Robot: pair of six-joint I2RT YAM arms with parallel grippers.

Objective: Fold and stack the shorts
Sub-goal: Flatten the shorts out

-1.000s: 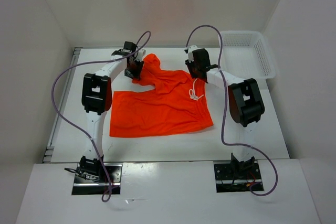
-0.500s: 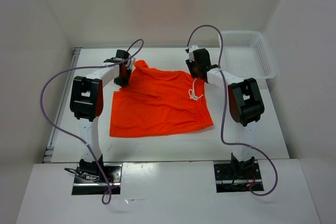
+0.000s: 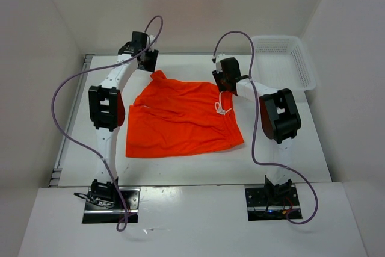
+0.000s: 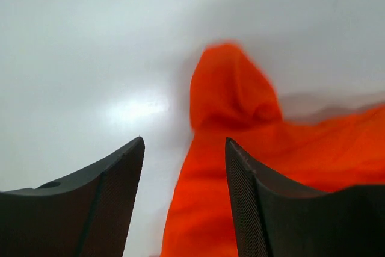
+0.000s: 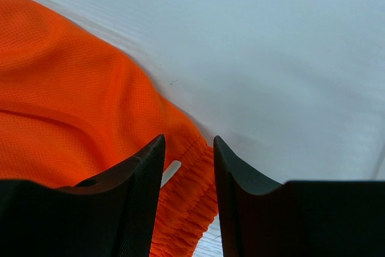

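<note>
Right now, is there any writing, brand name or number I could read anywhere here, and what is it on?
None can be read.
The shorts: plain orange cloth, no print.
The basket: plain white mesh.
The left arm, right arm and base plates: any marking is too small to tell.

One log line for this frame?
shorts: spread out, far-left corner bunched | left fingers: open, holding nothing | right fingers: open at waistband

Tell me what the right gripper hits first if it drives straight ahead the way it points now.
Probably the shorts: their gathered waistband lies just beyond the fingers of the right gripper, though depth is unclear.
</note>
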